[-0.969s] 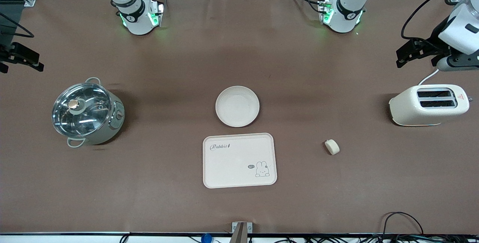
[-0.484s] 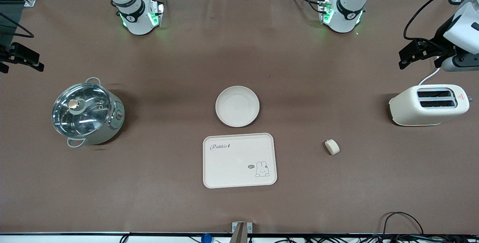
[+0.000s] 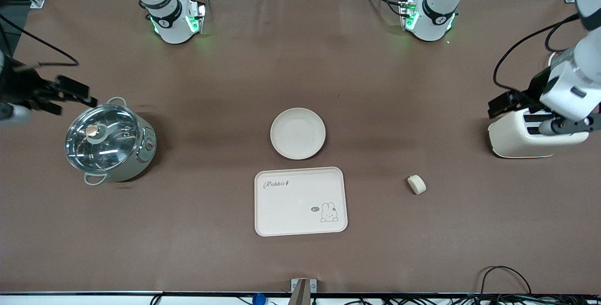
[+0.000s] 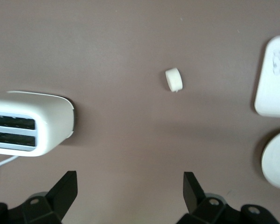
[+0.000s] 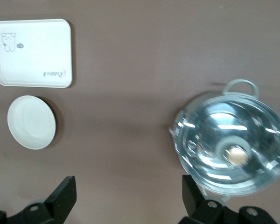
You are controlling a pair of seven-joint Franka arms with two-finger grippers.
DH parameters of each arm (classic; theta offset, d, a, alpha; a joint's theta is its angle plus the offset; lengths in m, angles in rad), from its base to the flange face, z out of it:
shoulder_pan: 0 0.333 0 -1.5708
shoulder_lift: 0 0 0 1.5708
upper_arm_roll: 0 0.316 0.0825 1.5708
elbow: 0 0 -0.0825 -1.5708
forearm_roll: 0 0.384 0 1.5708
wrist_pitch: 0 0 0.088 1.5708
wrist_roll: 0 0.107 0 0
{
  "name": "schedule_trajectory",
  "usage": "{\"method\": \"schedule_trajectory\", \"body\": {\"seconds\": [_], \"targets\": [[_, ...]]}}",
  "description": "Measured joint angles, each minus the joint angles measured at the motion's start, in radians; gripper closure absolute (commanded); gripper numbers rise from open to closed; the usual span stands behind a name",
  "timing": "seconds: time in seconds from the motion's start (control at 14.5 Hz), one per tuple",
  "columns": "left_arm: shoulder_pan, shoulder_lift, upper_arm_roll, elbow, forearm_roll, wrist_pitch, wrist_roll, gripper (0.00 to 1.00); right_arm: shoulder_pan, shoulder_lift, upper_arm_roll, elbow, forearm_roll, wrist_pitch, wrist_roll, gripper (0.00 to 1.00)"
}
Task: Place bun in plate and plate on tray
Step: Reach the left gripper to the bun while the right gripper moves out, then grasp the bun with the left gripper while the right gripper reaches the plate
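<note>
The bun (image 3: 416,184) lies on the brown table toward the left arm's end; it also shows in the left wrist view (image 4: 174,79). The round plate (image 3: 297,133) is empty at mid-table, with the Rabbit tray (image 3: 300,201) just nearer to the front camera, also empty. My left gripper (image 3: 499,106) is open and empty in the air over the toaster's end (image 4: 129,177). My right gripper (image 3: 75,94) is open and empty in the air beside the pot (image 5: 128,179). The right wrist view shows the plate (image 5: 31,122) and the tray (image 5: 32,52).
A cream toaster (image 3: 537,132) stands at the left arm's end of the table, farther from the front camera than the bun. A steel pot with a glass lid (image 3: 109,141) stands at the right arm's end. Cables lie at the table's front edge (image 3: 502,279).
Both arms have swung inward over the table. The left gripper has come over the toaster's end. The right gripper has moved to beside the pot. Bun, plate and tray have not moved.
</note>
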Motion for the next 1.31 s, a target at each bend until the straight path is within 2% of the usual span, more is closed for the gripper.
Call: {"method": "schedule_trajectory", "body": {"seconds": [0.14, 0.35, 0.48, 0.62, 0.9, 1.04, 1.31], "targets": [[-0.006, 0.035, -0.006, -0.044, 0.000, 0.092, -0.091, 0.00, 0.033, 0.081, 0.001, -0.006, 0.045, 0.071, 0.002, 0.00], [-0.011, 0.063, -0.008, -0.198, 0.000, 0.344, -0.159, 0.00, 0.077, 0.190, 0.002, -0.025, 0.112, 0.180, 0.031, 0.00], [-0.011, 0.093, -0.008, -0.305, 0.000, 0.523, -0.231, 0.00, 0.103, 0.228, 0.003, -0.051, 0.164, 0.237, 0.033, 0.00], [-0.012, 0.154, -0.009, -0.353, 0.000, 0.649, -0.282, 0.00, 0.155, 0.246, 0.005, -0.092, 0.180, 0.305, 0.054, 0.00], [-0.055, 0.306, -0.011, -0.356, 0.000, 0.853, -0.397, 0.00, 0.278, 0.263, 0.007, -0.207, 0.202, 0.427, 0.113, 0.00], [-0.083, 0.369, -0.011, -0.343, 0.000, 0.922, -0.429, 0.01, 0.296, 0.266, 0.007, -0.256, 0.245, 0.460, 0.114, 0.00], [-0.085, 0.479, -0.010, -0.320, 0.000, 1.006, -0.434, 0.04, 0.322, 0.277, 0.007, -0.304, 0.266, 0.479, 0.114, 0.00]]}}
